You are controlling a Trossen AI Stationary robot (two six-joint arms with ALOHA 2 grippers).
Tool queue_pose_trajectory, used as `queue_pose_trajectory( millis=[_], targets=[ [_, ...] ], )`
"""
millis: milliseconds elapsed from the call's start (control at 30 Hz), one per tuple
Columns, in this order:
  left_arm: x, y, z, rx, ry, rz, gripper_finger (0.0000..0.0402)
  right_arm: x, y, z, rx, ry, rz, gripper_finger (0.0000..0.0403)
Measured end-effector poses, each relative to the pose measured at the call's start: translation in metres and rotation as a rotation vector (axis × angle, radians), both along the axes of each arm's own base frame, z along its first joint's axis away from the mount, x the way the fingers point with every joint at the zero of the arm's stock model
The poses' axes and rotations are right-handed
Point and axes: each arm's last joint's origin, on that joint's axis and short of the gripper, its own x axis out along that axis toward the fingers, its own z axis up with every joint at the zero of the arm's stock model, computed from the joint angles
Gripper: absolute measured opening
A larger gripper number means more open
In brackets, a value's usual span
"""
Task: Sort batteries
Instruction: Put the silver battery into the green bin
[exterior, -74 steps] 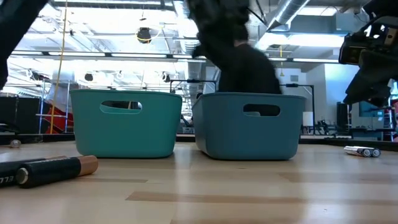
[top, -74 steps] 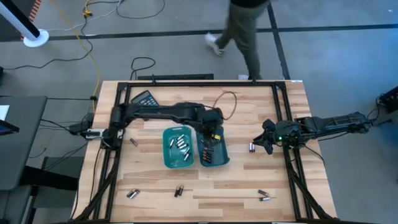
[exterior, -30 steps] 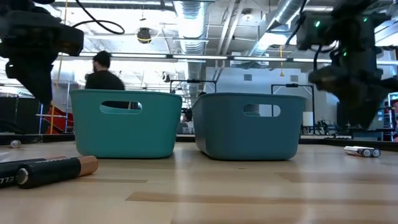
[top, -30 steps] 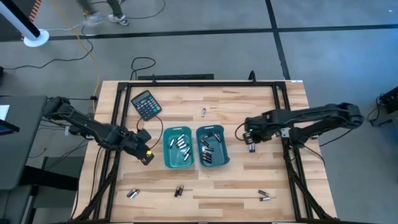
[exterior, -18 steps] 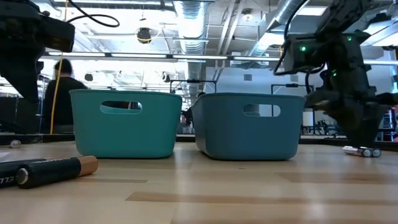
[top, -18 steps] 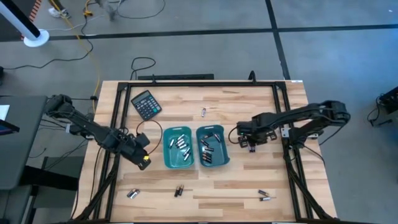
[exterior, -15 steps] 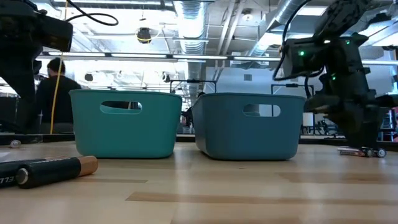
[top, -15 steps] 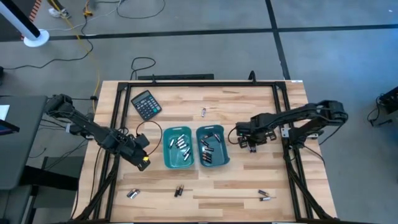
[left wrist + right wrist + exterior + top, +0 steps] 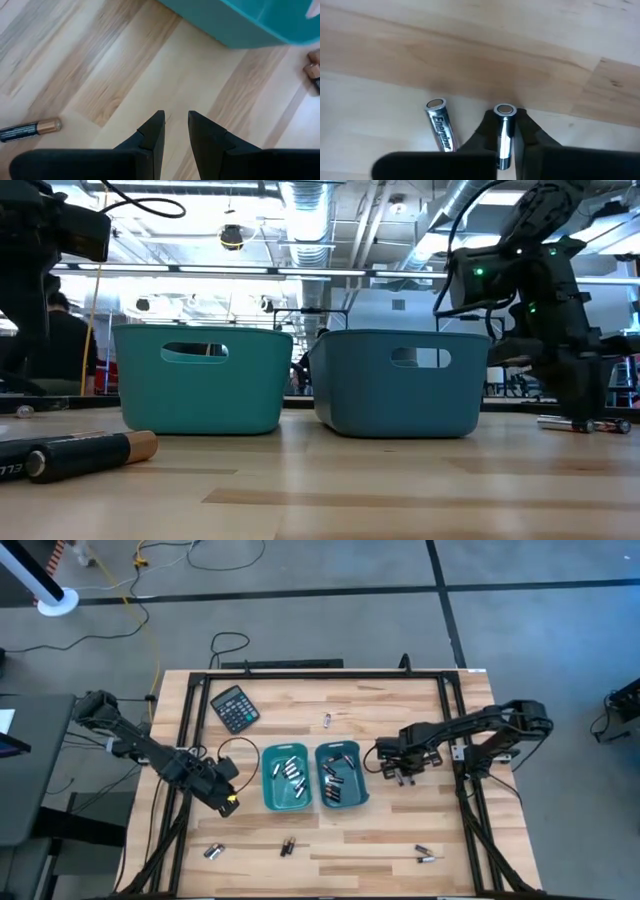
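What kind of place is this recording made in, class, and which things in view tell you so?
Probably a robotics lab or workshop in an industrial hall: two robot arms are mounted at a wooden table, bare ceiling ducts and strip lights run overhead, and loose cables trail over a grey concrete floor.

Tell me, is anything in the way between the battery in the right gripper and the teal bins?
Nothing visible. The right gripper is shut on a silver battery just right of the bins, with only bare table between. A second battery lies beside it.

My overhead view is evenly lit, shadows soft. Low view: bright ceiling lights (image 9: 300, 200) backlight the bins (image 9: 200, 380); the near battery (image 9: 80, 452) is fairly sharp. Wrist views look sharp, without glare.
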Motion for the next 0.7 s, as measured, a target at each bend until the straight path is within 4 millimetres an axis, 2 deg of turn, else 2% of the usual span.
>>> queue_pose_trajectory(
  millis=[67,200,433,567,700],
  targets=[
    [-0.002,-0.001,-0.001,0.01,0.014,-0.015,0.0082,-0.004,0.001,0.005,-0.018,0.001,0.01,0.0011],
    [-0.006,-0.004,-0.001,0.015,0.027,-0.034,0.0082,-0.016,0.005,0.026,-0.042,0.02,0.016,0.0016],
    [-0.015,-0.01,-0.009,0.037,0.063,-0.099,0.0082,-0.022,0.013,0.096,-0.13,-0.06,0.023,0.0016],
    [-0.021,-0.012,-0.026,0.0,0.087,-0.086,0.0082,-0.003,0.016,0.144,-0.238,-0.24,0.084,0.0016],
    [-0.028,-0.015,-0.043,-0.07,0.11,-0.061,0.0082,0.03,0.019,0.187,-0.287,-0.382,0.166,0.0016]
  ],
)
